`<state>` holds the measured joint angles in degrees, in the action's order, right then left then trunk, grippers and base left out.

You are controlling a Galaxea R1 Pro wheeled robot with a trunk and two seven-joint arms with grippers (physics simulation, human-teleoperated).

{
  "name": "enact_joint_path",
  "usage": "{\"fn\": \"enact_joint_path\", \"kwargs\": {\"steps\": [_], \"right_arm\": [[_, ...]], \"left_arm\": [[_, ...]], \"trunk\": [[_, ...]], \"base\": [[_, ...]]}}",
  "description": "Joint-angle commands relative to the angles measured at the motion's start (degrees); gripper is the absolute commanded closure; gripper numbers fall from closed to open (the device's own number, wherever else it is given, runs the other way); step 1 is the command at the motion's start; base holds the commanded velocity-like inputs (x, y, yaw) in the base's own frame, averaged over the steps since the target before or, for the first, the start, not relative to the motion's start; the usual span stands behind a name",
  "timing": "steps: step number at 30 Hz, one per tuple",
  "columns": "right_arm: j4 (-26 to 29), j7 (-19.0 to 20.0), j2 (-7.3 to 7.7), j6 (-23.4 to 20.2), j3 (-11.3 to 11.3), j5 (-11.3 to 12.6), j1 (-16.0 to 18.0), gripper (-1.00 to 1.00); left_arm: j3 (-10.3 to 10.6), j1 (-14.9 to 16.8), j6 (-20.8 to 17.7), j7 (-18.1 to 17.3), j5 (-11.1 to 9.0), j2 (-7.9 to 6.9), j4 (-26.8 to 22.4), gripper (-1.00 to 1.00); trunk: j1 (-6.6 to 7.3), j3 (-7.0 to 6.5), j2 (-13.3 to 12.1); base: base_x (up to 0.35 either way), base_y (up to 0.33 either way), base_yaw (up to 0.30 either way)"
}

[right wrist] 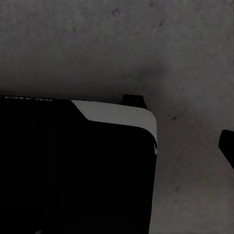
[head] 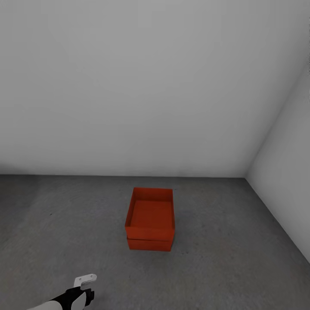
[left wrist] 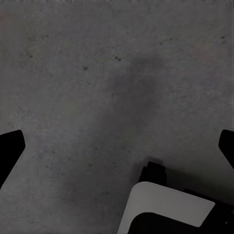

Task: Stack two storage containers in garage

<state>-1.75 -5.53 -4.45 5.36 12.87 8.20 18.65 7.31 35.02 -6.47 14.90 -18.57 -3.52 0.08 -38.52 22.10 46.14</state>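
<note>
Upper storage container (head: 150, 213): we see it sitting on its twin, open top up, orange-red, its near edge overhanging a little.
Lower storage container (head: 149, 244): on the concrete floor (head: 241, 258), near the corner where two pale walls (head: 150, 86) meet; only a thin band of its front wall shows under the upper box.
Task standing: we judge the stack made, in what looks like the garage.
Left gripper (head: 85, 281): low in the head view, well apart from the stack, empty; in its wrist view the dark fingers (left wrist: 9, 148) stand wide at both edges, bare floor between them.
Right gripper: we cannot tell its state; one dark finger (right wrist: 227, 145) shows at the edge of its wrist view, beside a dark robot body panel (right wrist: 73, 165).
Risk, stack: we think the upper box rests slightly askew, so a bump from the base or a swinging arm could slide it off.
Risk, cause: turning or driving near the corner.
Precaution: we would back away straight, arms kept low.
</note>
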Motion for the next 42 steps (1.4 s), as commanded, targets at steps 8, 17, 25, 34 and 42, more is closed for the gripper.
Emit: {"fn": "enact_joint_path", "kwargs": {"steps": [8, 17, 25, 34, 42], "right_arm": [[-0.2, -0.1, -0.04, 0.4, 0.5, 0.6, 0.1, -1.00], [-0.2, -0.1, -0.04, 0.4, 0.5, 0.6, 0.1, -1.00], [-0.2, -0.1, -0.04, 0.4, 0.5, 0.6, 0.1, -1.00], [-0.2, -0.1, -0.04, 0.4, 0.5, 0.6, 0.1, -1.00], [-0.2, -0.1, -0.04, 0.4, 0.5, 0.6, 0.1, -1.00]], "left_arm": [[0.5, 0.0, -0.2, 0.1, -0.4, 0.00, 0.0, -1.00], [0.5, 0.0, -0.2, 0.1, -0.4, 0.00, 0.0, -1.00], [0.5, 0.0, -0.2, 0.1, -0.4, 0.00, 0.0, -1.00], [0.5, 0.0, -0.2, 0.1, -0.4, 0.00, 0.0, -1.00], [0.5, 0.0, -0.2, 0.1, -0.4, 0.00, 0.0, -1.00]], "trunk": [[-0.01, -0.67, 0.0], [-0.01, -1.50, 0.0], [-0.01, -2.23, 0.0], [-0.01, -3.05, 0.0], [-0.01, -3.78, 0.0]], "base": [[0.000, 0.000, 0.000], [0.000, 0.000, 0.000], [0.000, 0.000, 0.000], [0.000, 0.000, 0.000], [0.000, 0.000, 0.000]]}}
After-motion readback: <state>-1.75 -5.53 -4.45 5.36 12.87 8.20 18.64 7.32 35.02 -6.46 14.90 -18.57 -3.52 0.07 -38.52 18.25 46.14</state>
